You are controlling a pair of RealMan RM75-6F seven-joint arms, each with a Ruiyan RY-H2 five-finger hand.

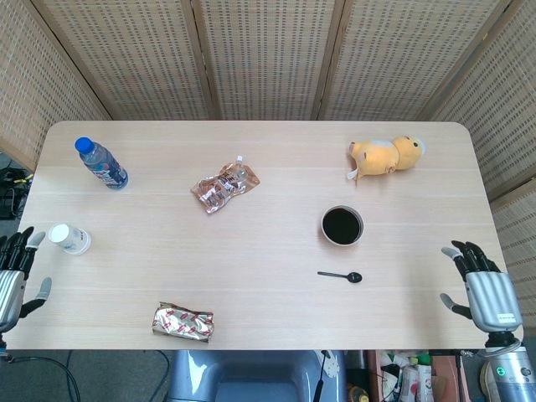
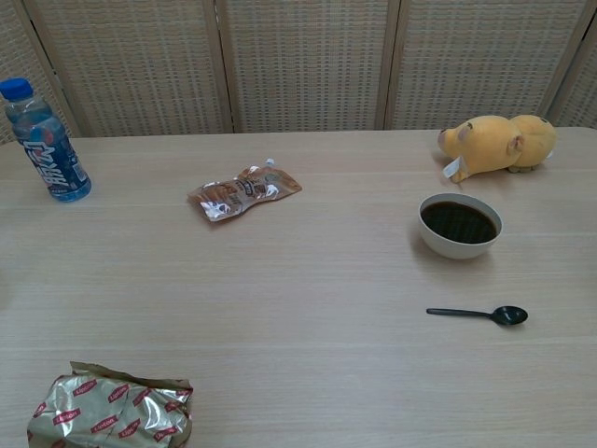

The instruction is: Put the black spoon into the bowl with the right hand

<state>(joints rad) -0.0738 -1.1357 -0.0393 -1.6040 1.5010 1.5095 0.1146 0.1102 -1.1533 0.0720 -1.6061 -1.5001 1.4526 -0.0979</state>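
— Right, what does the surface look like from your end?

— I see a pale wood-grain table with rounded corners (image 1: pixel 268 134), backed by woven rattan screen panels (image 1: pixel 268 50). Going left to right: a small white bottle at the left edge, a clear plastic water bottle with a blue cap (image 1: pixel 101 162) at the far left corner, a crumpled silver and red foil packet (image 1: pixel 182 322) at the near edge, a brown foil pouch with a spout (image 1: pixel 224 186) further back, then the white bowl with a dark inside (image 1: pixel 342 225), and a yellow plush toy lying on its side (image 1: pixel 386 156) behind it.

— And the spoon?

— The slim black plastic spoon (image 1: pixel 341 275) lies flat on the table just in front of the bowl, apart from it, scoop end pointing right.

— Hands?

— My left hand (image 1: pixel 12 280) sits off the left edge, fingers spread, holding nothing. My right hand (image 1: pixel 483 291) hangs off the right edge, well apart from the spoon, fingers extended and apart, empty. The chest view shows neither hand.
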